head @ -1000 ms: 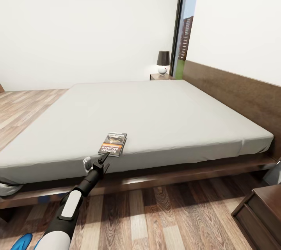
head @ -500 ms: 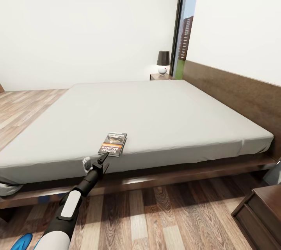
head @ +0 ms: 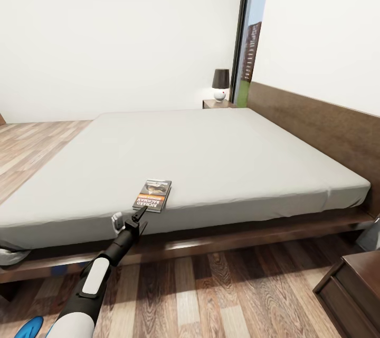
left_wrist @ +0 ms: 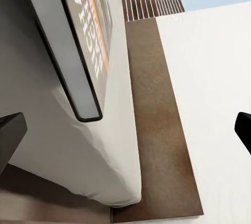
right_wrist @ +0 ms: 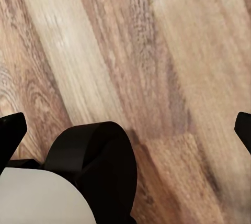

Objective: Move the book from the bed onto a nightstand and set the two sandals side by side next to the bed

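My left gripper stood with jaws spread wide, poised at the near edge of the book, not yet closed on it. Nothing had shifted over the last second. The book lay flat on the bed near its edge. My right gripper hung spread above the floor.

bed: book flat near front mattress edge. Floor: blue sandal at lower-left.
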### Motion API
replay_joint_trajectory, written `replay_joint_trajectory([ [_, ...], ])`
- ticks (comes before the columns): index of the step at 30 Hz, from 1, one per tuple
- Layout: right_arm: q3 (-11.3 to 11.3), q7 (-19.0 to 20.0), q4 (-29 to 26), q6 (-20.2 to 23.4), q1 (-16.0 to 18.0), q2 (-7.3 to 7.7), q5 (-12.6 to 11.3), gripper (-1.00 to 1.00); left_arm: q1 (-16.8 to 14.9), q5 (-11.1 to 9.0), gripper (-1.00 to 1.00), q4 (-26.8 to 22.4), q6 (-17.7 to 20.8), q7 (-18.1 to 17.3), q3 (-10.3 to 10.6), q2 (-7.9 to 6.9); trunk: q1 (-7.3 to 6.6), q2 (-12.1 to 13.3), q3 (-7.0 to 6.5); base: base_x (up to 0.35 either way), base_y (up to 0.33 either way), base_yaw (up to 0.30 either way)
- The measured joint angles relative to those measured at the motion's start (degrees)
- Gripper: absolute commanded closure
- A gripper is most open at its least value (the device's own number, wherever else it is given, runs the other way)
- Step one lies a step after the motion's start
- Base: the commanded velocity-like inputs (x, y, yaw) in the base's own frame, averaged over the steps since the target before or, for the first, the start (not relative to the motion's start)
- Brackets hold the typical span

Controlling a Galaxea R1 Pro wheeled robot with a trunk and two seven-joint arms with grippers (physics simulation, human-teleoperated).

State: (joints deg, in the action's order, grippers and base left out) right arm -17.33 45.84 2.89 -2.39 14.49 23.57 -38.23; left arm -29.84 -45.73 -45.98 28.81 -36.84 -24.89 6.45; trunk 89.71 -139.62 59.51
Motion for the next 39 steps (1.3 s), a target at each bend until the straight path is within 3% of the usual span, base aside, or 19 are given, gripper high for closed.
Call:
replay_joint_trajectory([
  [39,0.02,0.00,0.00,0.08,0.00,0.00,-0.01,-1.00,0.00,0.00,-1.00,0.53,-0.08,0.01,0.15,0.27,0.00,0.00,0.00,0.001,-0.019,0.000],
])
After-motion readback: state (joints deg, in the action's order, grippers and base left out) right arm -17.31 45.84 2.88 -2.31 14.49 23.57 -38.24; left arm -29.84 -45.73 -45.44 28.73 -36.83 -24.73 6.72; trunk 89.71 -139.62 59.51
